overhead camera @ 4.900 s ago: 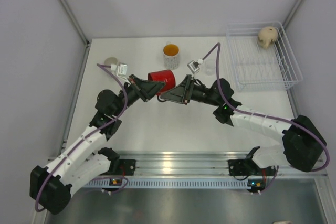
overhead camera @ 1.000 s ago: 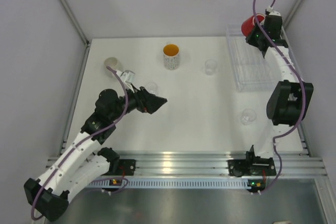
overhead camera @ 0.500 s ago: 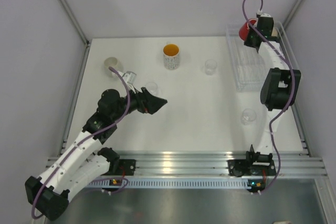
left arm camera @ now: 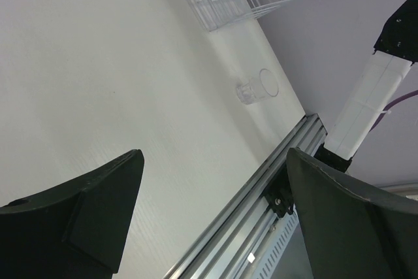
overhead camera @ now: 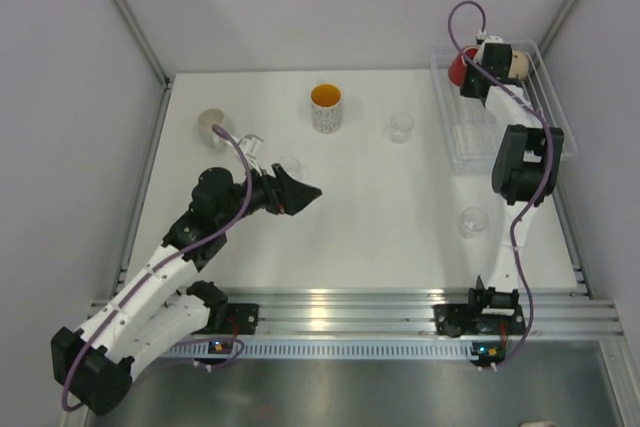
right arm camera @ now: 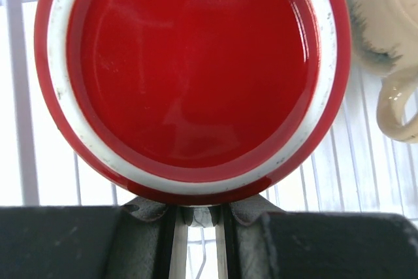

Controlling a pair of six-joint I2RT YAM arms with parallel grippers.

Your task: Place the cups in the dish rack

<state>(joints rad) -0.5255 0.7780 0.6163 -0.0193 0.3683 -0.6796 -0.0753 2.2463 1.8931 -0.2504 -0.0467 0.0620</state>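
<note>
At the far left of the desk stands a pale cup. The left hand hangs over the desk with its fingers spread wide and nothing between them. Just beyond it sits the left glass, apart from the fingers. Farther back, near the middle, the speckled mug stands upright, orange inside. To its right is the middle glass, and closer to the arm bases, well apart from it, the near glass; both are upright on the desk. The rack lies at the far right corner. Over its far left corner the right hand is clamped on the handle of the red cup. The wrist view looks straight at the cup's base, with rack wires behind it. The beige mug lies in the rack just beside the red cup, handle toward the camera.
</note>
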